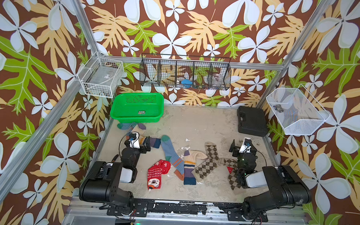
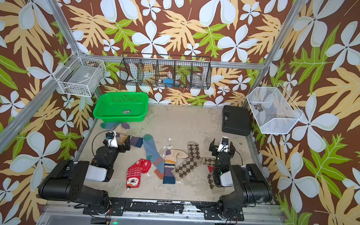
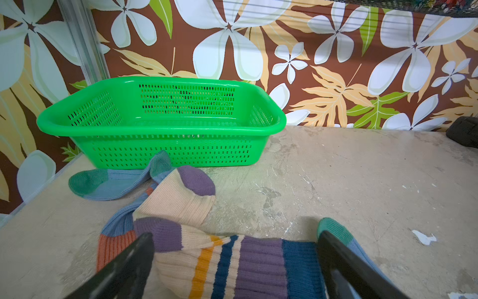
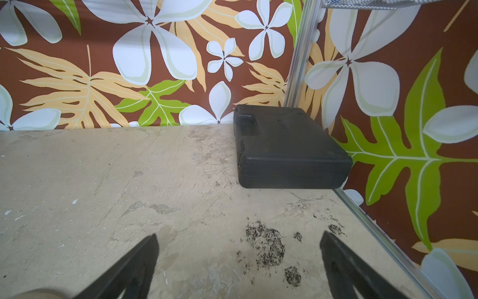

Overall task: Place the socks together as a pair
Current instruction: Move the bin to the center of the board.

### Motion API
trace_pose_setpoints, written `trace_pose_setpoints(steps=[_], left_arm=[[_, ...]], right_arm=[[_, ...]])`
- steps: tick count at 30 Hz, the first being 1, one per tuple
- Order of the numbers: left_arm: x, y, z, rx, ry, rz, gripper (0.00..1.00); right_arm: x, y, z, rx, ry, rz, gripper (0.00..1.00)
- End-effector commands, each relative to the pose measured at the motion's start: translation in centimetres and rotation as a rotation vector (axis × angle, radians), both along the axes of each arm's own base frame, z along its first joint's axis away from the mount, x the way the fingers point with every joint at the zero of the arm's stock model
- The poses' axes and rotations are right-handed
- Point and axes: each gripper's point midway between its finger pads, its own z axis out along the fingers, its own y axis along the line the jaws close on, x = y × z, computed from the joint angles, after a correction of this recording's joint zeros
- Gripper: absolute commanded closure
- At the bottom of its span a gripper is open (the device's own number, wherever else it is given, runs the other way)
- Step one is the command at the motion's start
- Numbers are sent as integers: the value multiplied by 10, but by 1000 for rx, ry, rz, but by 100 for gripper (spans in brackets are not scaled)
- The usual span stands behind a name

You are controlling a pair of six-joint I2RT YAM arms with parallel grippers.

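The left gripper, jaws wide, hangs over a cream striped sock just in front of the green basket; other socks lie strewn farther from it. The right gripper gapes empty. Bare table runs from the basket to the black case. The basket's sticker is unreadable.

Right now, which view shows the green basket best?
Left wrist: the green basket is close, whole, its perforated walls sharp. Both top views show it smaller, from above. Right wrist misses it.
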Motion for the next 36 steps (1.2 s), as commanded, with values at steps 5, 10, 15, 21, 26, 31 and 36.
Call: trace_pose_setpoints(steps=[5,10,15,21,26,31,36], left_arm=[[0,0,3,8,-10,-3,0],[0,-1,2,8,-9,-3,0],[2,4,2,0,-5,26,0],[-6,11,9,-14,-43,69,0],[-19,16,35,25,-98,169,0],[-24,0,76,-71,-158,162,0],[-17,-37,84,-356,4,-19,0]], right_arm=[[0,-1,5,3,-24,-9,0],[0,-1,5,3,-22,-10,0],[-2,-2,5,2,-25,-15,0],[-11,-3,14,-11,-58,-38,0],[-11,-2,41,-57,-39,-139,0],[9,12,69,94,92,-95,0],[9,54,73,242,136,151,3]])
